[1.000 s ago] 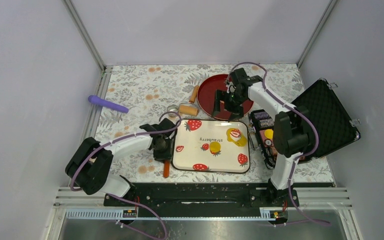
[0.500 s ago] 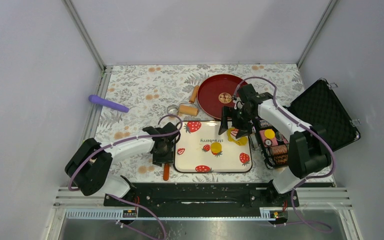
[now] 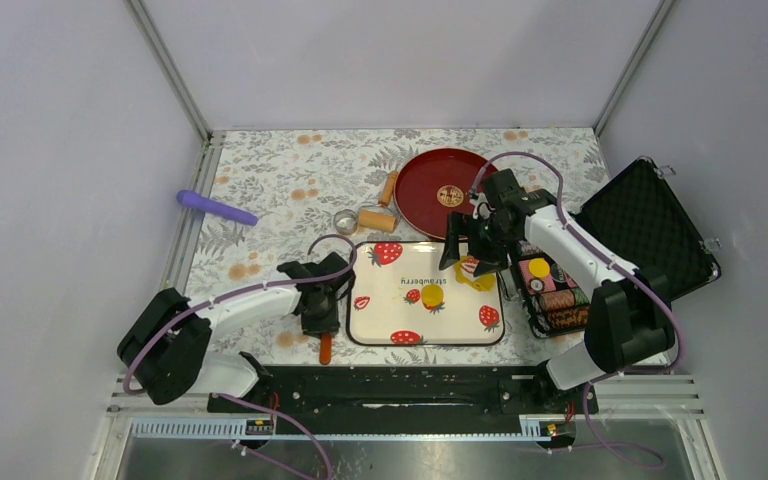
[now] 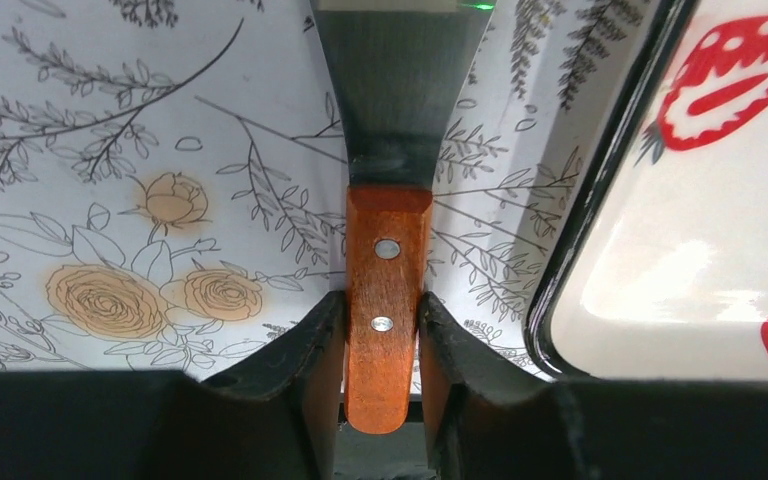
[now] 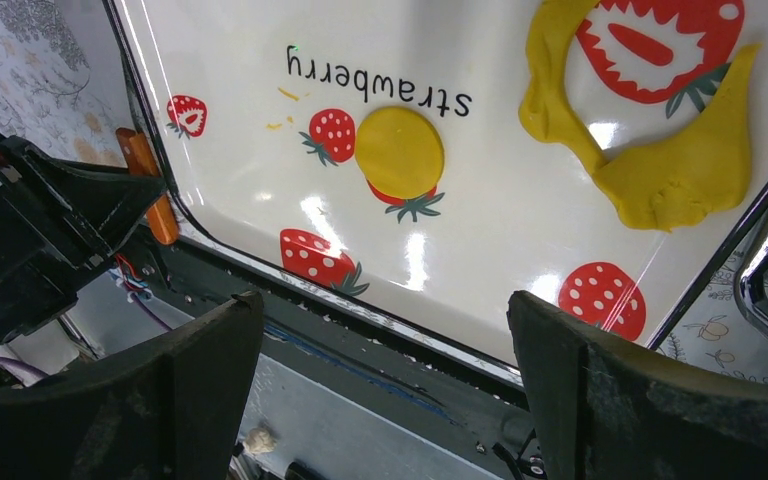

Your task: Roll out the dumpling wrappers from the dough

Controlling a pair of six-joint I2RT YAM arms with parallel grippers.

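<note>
Dough [image 5: 675, 170], ragged yellow crescent round a large printed strawberry, at the right end of the strawberry tray [image 5: 520, 230]; one round dumpling wrapper [image 5: 399, 152] flat near the tray's middle, overlapping a small printed strawberry, apart from the crescent. Right gripper [image 5: 385, 310] spread wide above the tray, holding nothing. Left gripper [image 4: 385, 320] narrowed onto the wooden handle of a spatula [image 4: 388, 230], flat on the floral tablecloth [image 4: 110, 150] just beside the tray's left edge.
</note>
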